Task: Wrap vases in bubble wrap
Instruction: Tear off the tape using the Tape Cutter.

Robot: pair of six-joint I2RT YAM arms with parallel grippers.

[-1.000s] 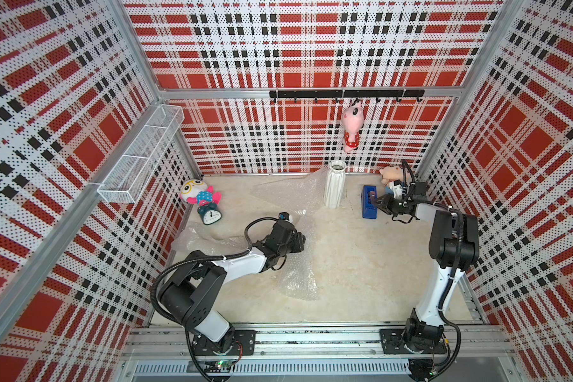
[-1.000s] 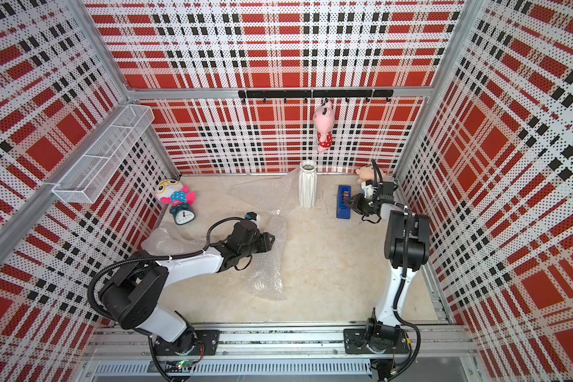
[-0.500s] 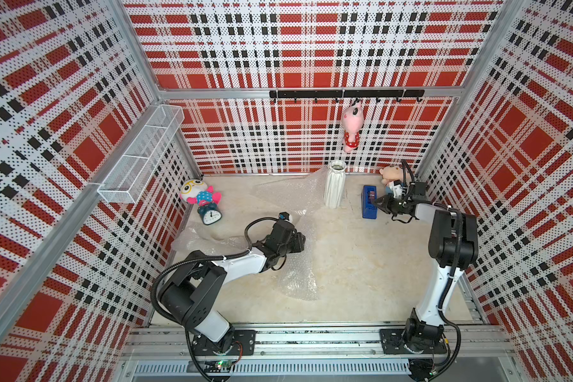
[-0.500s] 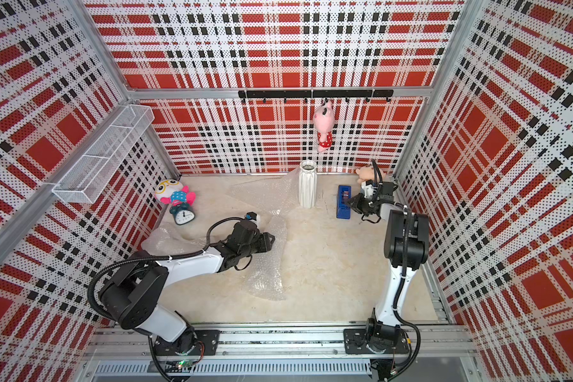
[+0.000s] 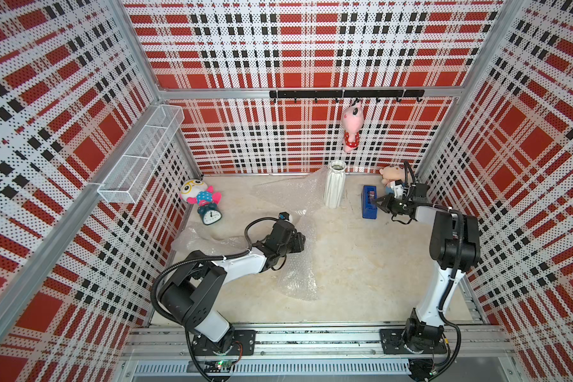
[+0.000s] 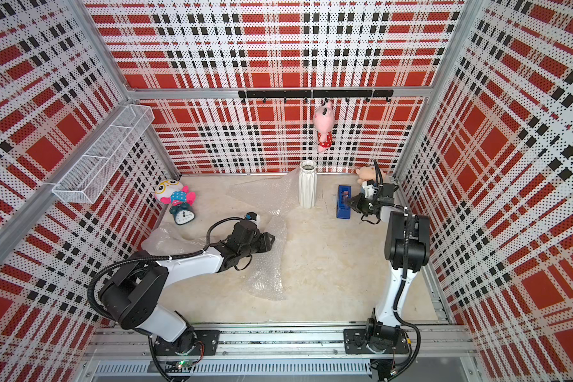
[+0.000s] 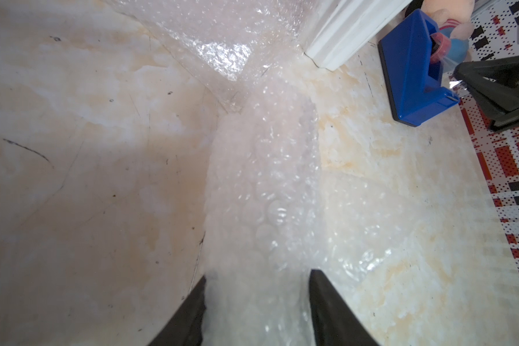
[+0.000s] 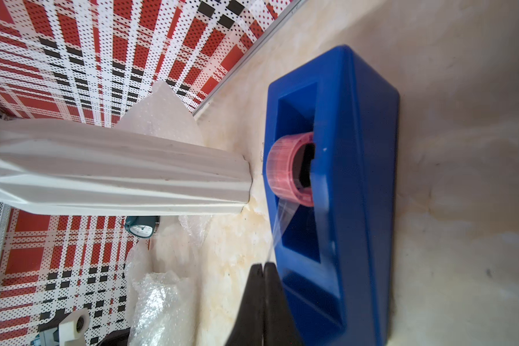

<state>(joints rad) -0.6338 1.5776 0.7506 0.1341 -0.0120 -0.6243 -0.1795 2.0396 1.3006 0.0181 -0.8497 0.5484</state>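
A tall white ribbed vase [image 5: 334, 185] [image 6: 307, 185] stands upright at the back, with a bubble wrap sheet [image 5: 288, 193] spread beside it. My left gripper [image 5: 301, 243] [image 7: 256, 275] is mid-table, its jaws closed against a rolled bundle of bubble wrap [image 7: 261, 194] that fills the gap; what is inside the roll is hidden. More wrap [image 5: 298, 274] trails toward the front. My right gripper [image 5: 377, 202] [image 8: 264, 265] is shut on the clear tape strip [image 8: 280, 221] pulled from the blue tape dispenser [image 8: 351, 179] [image 5: 369, 206] right of the vase.
A plush doll [image 5: 199, 195] and a small clock [image 5: 210, 216] sit at the back left, beside another crumpled wrap sheet [image 5: 205, 238]. A plush toy [image 5: 391, 173] lies in the back right corner. A pink plush [image 5: 352, 127] hangs from the hook rail [image 5: 311, 94]. A wire basket [image 5: 143, 155] is on the left wall.
The right gripper's jaws have closed at the dispenser's front end. Both arms stay about where they were, and the left gripper keeps its hold on the wrap.
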